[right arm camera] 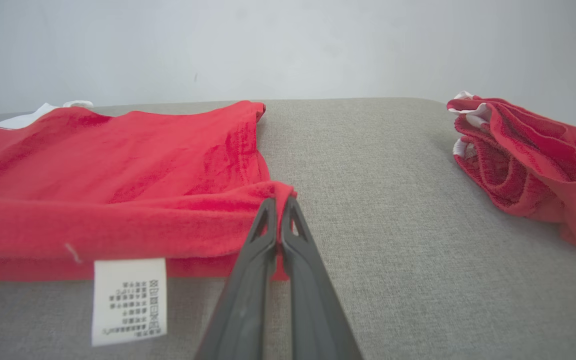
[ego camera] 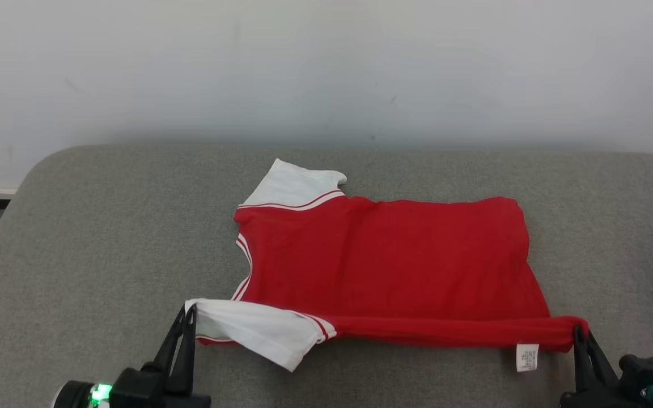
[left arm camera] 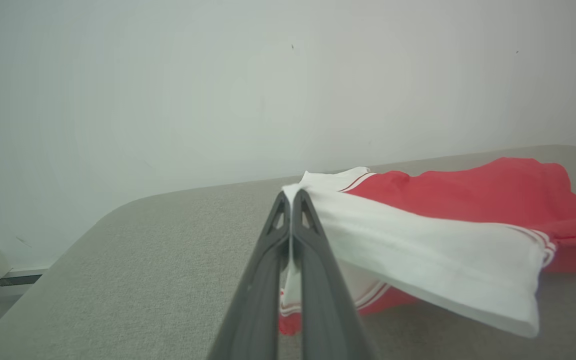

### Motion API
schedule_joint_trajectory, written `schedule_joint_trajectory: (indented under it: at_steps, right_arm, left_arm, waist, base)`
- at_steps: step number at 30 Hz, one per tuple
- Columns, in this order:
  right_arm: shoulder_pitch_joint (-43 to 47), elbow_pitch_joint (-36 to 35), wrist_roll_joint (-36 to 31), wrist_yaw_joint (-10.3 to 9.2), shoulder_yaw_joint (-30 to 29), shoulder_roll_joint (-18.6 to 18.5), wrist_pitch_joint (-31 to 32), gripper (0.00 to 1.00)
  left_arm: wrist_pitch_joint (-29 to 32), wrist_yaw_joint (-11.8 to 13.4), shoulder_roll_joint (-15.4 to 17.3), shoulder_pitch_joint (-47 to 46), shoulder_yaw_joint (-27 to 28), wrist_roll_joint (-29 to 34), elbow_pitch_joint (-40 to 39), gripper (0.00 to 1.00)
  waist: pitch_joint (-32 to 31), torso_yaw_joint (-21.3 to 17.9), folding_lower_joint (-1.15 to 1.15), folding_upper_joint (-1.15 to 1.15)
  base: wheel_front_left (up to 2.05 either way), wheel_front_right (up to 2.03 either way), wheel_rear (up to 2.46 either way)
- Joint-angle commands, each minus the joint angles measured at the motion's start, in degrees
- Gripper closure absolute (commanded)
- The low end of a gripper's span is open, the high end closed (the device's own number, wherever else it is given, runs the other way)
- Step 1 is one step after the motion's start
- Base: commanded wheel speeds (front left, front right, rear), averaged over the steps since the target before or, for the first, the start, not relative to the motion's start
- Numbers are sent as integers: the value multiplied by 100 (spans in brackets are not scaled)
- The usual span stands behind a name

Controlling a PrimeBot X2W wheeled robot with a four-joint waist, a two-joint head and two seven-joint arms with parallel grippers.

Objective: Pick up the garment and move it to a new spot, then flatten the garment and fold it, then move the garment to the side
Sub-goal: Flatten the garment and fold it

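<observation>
Red garment (ego camera: pixel 394 255) lies on the grey bench (ego camera: pixel 105 226), our left claw (ego camera: pixel 189 310) pinching its white sleeve (ego camera: pixel 258 331) and our right claw (ego camera: pixel 579 331) its hem (ego camera: pixel 553 335), so we should carry both corners across level and taut.

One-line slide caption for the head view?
Left gripper pinches the white sleeve, right gripper the hem corner, of a red T-shirt on a grey cushioned surface.

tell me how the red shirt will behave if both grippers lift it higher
Probably floppy: on the red shirt, the white sleeve droops beside the left gripper. Likely light: that and the right gripper hold its near edge by fingertip pinches. The rest would probably drag behind.
</observation>
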Motion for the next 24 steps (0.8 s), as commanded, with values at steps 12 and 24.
schedule_joint_trajectory:
  at_steps: [12, 24]
  right_arm:
    - [-1049, 536, -198, -14, 81, -188, -3, 100]
    - [-1514, 769, -122, -14, 283, -235, -3, 100]
  left_arm:
    - [-17, 50, 58, -1302, -280, 190, 982, 100]
    - [-17, 260, 54, -1651, -175, 31, 1618, 100]
  waist:
    - [660, -134, -1, -1]
    - [889, -259, -1, -1]
  base:
    - [0, 0, 0]
    - [0, 0, 0]
